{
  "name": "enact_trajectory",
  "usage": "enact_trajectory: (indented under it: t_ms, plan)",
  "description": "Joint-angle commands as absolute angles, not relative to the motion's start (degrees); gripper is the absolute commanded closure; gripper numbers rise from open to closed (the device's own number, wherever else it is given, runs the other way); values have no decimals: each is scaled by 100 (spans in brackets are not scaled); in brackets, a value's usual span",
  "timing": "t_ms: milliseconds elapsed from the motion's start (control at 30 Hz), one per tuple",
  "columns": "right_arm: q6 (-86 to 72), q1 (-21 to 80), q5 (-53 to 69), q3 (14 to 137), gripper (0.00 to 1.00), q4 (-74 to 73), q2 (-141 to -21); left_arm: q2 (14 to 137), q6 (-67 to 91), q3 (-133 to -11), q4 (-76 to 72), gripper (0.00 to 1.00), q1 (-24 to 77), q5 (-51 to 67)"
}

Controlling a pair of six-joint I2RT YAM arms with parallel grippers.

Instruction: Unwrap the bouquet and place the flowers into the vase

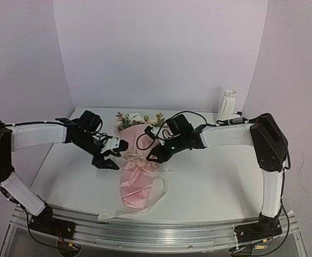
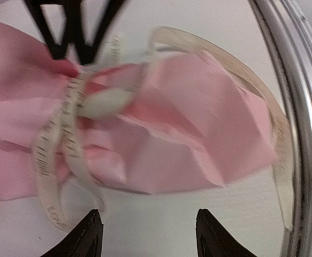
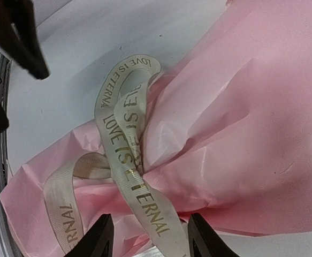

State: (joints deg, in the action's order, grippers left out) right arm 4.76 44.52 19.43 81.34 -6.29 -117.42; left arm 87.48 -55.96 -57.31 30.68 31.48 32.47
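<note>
The bouquet [image 1: 138, 174] lies across the table, its pale pink paper cinched by a cream ribbon [image 3: 126, 155] printed in gold. The flowers [image 1: 139, 119] poke out of its far end. The white ribbed vase [image 1: 228, 104] stands at the back right. My left gripper [image 2: 147, 227] is open just left of the cinched waist, with only bare table between its fingers. Opposite it, my right gripper [image 3: 149, 235] sits on the waist's right side. Its jaws stand apart and a ribbon tail runs loosely between them.
A metal rail [image 1: 156, 230] runs along the table's near edge, close to the bouquet's narrow end. A loose ribbon tail [image 1: 113, 214] trails toward it. White walls [image 1: 161, 53] close in the back and sides.
</note>
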Motion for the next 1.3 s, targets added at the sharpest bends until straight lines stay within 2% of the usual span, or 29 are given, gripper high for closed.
enact_trajectory:
  t_ms: [0, 67, 133, 267, 333, 400, 467, 500, 533, 767, 933, 1100, 1167, 1267]
  plan:
    - [506, 4473, 2072, 8474, 59, -684, -12036, 9575, -4980, -6134, 1668, 35, 3155, 3084]
    - [453, 4474, 2045, 8558, 66, -686, -12135, 9903, -5173, -6200, 1471, 36, 3171, 2824]
    - [434, 4474, 2010, 8627, 67, -684, -12201, 10198, -5290, -6384, 1495, 38, 3171, 2576]
    - [432, 4474, 1961, 8782, 73, -685, -12293, 10532, -5478, -6590, 1633, 49, 3175, 2334]
    - [448, 4474, 1965, 8838, 76, -694, -12353, 10568, -5546, -6572, 1648, 63, 3173, 2303]
    - [434, 4474, 1964, 8861, 82, -693, -12394, 10559, -5548, -6562, 1660, 84, 3173, 2301]
    - [393, 4474, 1957, 8904, 94, -694, -12403, 10475, -5520, -6593, 1762, 98, 3172, 2350]
    - [380, 4474, 1955, 8918, 99, -694, -12385, 10414, -5492, -6620, 1823, 100, 3173, 2378]
    - [371, 4474, 1941, 8936, 100, -697, -12352, 10347, -5457, -6643, 1890, 100, 3170, 2412]
    - [286, 4473, 1816, 9171, 100, -744, -11694, 9867, -5059, -6968, 2431, 100, 3166, 2824]
    - [377, 4474, 1805, 9061, 100, -781, -11074, 9584, -4910, -6966, 2402, 100, 3164, 2908]
    - [456, 4474, 1901, 8750, 100, -791, -10718, 9373, -4058, -7374, 2168, 100, 3163, 2987]
    - [431, 4474, 1926, 8605, 90, -786, -10663, 9234, -3683, -7594, 1980, 100, 3165, 3101]
    - [356, 4470, 2171, 8431, 64, -786, -10660, 8992, -3368, -7661, 1729, 100, 3175, 3275]
